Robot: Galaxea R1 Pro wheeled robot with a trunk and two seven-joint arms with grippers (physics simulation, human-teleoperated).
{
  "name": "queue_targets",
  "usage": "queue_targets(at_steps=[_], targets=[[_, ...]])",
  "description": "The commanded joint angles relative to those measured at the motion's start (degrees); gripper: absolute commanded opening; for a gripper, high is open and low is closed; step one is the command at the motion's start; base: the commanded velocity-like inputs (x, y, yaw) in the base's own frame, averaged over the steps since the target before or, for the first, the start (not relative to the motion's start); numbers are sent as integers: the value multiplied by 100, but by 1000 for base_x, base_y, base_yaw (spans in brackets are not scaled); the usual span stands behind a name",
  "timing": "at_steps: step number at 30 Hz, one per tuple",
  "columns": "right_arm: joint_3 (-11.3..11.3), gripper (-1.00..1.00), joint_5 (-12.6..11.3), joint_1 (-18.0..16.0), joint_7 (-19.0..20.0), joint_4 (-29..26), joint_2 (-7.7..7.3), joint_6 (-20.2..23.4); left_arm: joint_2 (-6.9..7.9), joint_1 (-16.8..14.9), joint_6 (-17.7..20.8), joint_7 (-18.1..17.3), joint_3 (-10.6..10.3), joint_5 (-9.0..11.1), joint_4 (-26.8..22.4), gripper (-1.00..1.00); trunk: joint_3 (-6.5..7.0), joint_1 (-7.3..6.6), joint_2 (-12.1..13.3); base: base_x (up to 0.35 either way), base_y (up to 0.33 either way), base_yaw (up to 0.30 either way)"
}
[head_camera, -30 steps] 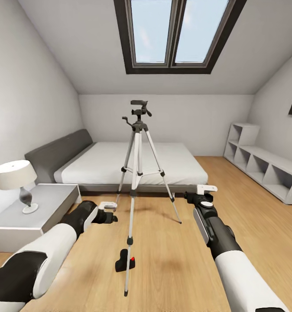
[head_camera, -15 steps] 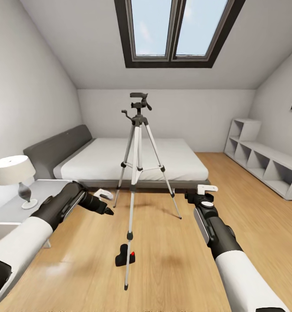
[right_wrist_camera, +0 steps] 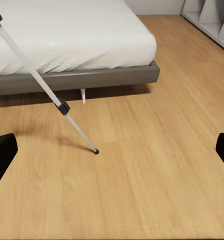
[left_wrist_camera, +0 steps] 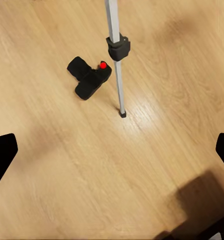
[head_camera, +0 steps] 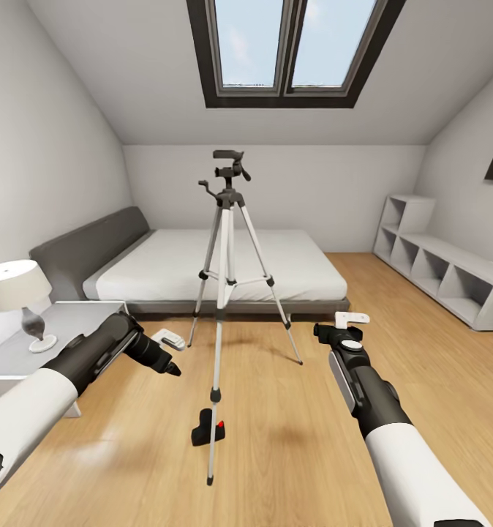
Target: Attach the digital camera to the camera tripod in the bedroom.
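The camera tripod [head_camera: 224, 241] stands on the wood floor in front of the bed, black head and pan handle on top. Its nearest leg [left_wrist_camera: 115, 60] comes down right beside the digital camera [head_camera: 205, 430], a small black box with a red button that lies on the floor [left_wrist_camera: 89, 77]. My left gripper [head_camera: 171, 355] hangs open above the floor, left of that leg and apart from the camera; its black fingertips [left_wrist_camera: 2, 155] sit far apart. To the right of the tripod my right gripper [head_camera: 347, 328] is open and empty, facing another tripod leg [right_wrist_camera: 59, 102].
A grey bed [head_camera: 122, 241] with a white mattress lies behind the tripod. A nightstand [head_camera: 78, 318] with a lamp [head_camera: 16, 289] is close to my left arm. White cube shelving [head_camera: 444, 274] lines the right wall. A skylight window [head_camera: 287, 44] is set in the sloped ceiling.
My left arm has lifted and swung outward, and its gripper now points down at the floor. The head view has shifted a little. The right arm, tripod and camera have stayed put.
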Motion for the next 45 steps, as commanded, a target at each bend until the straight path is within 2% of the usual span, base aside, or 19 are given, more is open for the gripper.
queue_targets(at_steps=[1, 17, 27, 35, 45], targets=[[3, 100, 2, -4, -20, -6, 1, 34, 6, -5, 27, -8, -22, 10, -8, 100, -8, -1, -3, 5, 83, -149], [15, 100, -1, -4, -20, -77, 13, 41, 9, -2, 9, 8, -36, -46, 7, 100, -11, -1, -3, 25, 100, -21], [4, 100, 5, -4, -29, -77, -13, 34, 3, 11, 1, 8, -46, -44, 20, 100, -11, -1, -3, 19, 235, 0], [4, 100, 5, -4, -29, -77, -13, 34, -31, 12, 0, 8, -52, -46, 148, 100, -11, -1, -3, 1, 35, -2], [4, 100, 5, -6, -29, -77, -13, 34, -35, 16, -1, 8, -54, -44, 182, 100, 6, -1, -3, 0, 40, -158]])
